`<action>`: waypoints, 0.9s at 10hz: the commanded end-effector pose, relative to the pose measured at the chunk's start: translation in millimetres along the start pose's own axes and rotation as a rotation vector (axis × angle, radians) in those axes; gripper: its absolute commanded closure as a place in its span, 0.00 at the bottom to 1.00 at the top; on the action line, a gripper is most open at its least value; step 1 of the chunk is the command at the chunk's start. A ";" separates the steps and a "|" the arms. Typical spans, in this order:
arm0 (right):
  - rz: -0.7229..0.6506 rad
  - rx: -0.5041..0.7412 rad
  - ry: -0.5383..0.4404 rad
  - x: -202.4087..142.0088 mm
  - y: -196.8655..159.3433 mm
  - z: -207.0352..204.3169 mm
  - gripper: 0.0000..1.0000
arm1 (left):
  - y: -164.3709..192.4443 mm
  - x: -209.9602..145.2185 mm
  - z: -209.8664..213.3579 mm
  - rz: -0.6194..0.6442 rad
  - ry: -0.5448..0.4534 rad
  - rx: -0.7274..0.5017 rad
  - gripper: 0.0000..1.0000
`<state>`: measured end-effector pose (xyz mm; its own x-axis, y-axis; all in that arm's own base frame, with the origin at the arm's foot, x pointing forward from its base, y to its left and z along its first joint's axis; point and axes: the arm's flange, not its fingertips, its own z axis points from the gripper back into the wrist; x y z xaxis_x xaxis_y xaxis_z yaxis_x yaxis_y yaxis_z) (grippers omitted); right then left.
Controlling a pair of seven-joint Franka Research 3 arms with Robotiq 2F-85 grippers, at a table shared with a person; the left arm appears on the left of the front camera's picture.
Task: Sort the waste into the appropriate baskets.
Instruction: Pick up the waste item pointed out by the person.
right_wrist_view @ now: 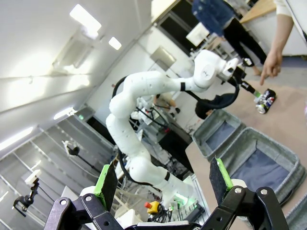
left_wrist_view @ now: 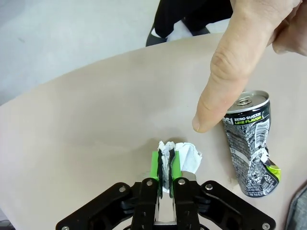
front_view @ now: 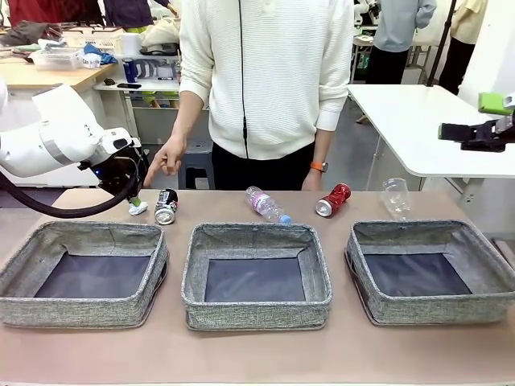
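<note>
Half the paper ball (left_wrist_view: 188, 157) hides inside the left pincer (left_wrist_view: 165, 159).

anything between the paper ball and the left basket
Nothing visible. The crumpled white paper ball, held in the fingers of the left gripper, sits just behind the left grey woven basket; the black-and-silver can and pointing hand are beside it.
</note>
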<state>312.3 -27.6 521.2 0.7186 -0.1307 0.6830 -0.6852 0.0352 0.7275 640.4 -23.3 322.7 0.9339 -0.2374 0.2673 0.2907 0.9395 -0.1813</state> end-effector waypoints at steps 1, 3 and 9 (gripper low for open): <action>0.029 0.015 -0.014 3.6 -1.2 -2.2 0.00 | -0.3 0.0 -4.3 0.020 0.016 0.021 1.00; 0.029 0.015 -0.014 3.6 -1.2 -2.2 0.00 | 0.2 -2.9 -2.3 0.028 0.015 0.022 1.00; 0.029 0.015 -0.014 3.6 -1.2 -2.2 0.00 | -21.8 -39.2 82.1 0.043 0.061 -0.016 1.00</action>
<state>312.5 -27.5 521.1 0.7186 -0.1302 0.6831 -0.6852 0.0354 0.7275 617.8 -19.4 357.2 0.9441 -0.2276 0.2386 0.2757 0.9417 -0.1928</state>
